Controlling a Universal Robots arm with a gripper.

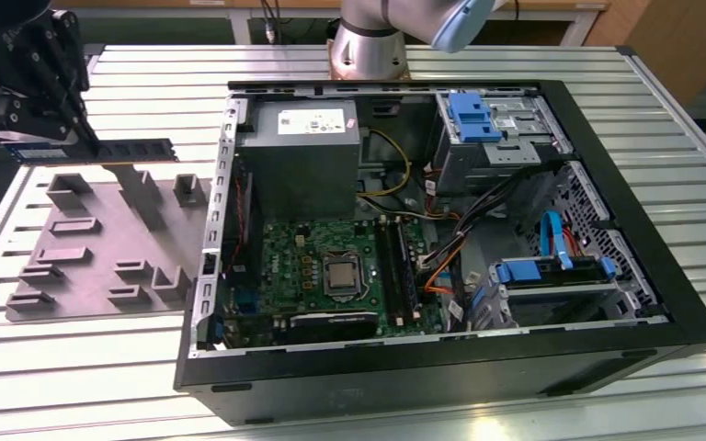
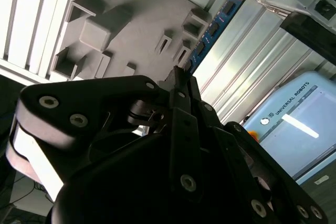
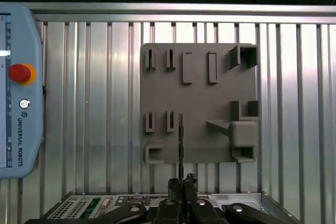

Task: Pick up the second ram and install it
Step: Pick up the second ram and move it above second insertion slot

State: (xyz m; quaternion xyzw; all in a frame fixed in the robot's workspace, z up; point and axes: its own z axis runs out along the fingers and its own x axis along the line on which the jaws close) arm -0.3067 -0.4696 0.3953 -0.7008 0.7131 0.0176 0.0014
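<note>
The gripper (image 1: 59,136) is up at the exterior view's left, black fingers clamped tight on the second ram (image 1: 139,150). The stick is held level, its long edge running sideways and about half of its length poking out from the fingers toward the computer case (image 1: 647,303).

It hangs over the far part of the grey tray (image 1: 96,234), and it looks to be clear of the raised blocks below. The tray lies flat on the slatted metal table (image 1: 108,367), just beside the case on the exterior view's left.

In the second wrist view the fingertips (image 2: 177,77) pinch the stick near its middle. The bluish-green board (image 2: 214,24) runs away from them with a row of small black chips along it, crossing the corner of the tray and the table slats behind.

The first wrist view looks straight down, so the ram (image 3: 180,140) is edge-on there, a thin dark line rising from the closed fingers. It crosses the tray's edge beside one of the small slots.

The case lies open on its side with the green motherboard (image 1: 316,266) in plain sight. The long black memory slots (image 1: 397,266) sit well apart from the gripper. A teach pendant (image 3: 16,93) with a red button rests on the table.
</note>
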